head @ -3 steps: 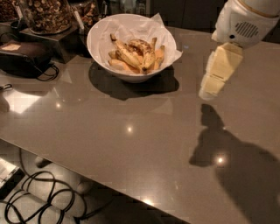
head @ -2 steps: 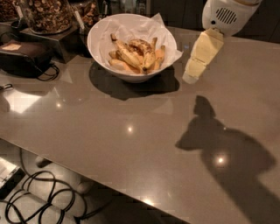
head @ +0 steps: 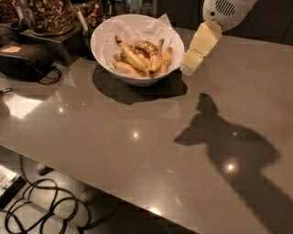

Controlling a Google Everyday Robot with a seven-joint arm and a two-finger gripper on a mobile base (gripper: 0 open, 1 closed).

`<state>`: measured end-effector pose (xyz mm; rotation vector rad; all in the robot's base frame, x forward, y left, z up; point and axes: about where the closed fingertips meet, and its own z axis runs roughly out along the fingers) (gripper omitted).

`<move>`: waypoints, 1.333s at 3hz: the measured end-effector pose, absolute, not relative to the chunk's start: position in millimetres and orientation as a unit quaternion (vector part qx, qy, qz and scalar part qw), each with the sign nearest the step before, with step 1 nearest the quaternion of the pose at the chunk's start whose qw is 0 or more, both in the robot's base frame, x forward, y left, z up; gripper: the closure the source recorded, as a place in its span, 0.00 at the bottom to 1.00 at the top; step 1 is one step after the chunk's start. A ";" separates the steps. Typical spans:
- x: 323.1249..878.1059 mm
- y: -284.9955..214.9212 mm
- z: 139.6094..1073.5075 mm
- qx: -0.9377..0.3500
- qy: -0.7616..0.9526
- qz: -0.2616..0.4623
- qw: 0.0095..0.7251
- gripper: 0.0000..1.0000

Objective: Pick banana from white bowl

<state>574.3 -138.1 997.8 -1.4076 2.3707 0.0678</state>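
The white bowl stands at the back of the grey table, lined with crumpled white paper and holding several bananas. The banana, plump and heavily brown-speckled, lies on top of the paler ones near the bowl's middle. My gripper is cream-coloured and hangs from the white arm head. It points down and left, just outside the bowl's right rim and well above the table. It holds nothing.
Glass jars of dark snacks stand on a stand at the back left. A black device with a cable lies left of the bowl. The table's front edge runs diagonally, with cables on the floor below. The arm's shadow falls on the right.
My gripper has moved left and back, from well right of the bowl to right beside its right rim. The bowl and bananas have not moved.
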 end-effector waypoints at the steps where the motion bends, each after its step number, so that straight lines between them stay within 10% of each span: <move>1: 593.1 -116.9 992.5 -0.494 0.848 0.054 0.185 0.00; 4: 651.7 -64.4 987.7 -0.488 0.850 0.085 0.181 0.27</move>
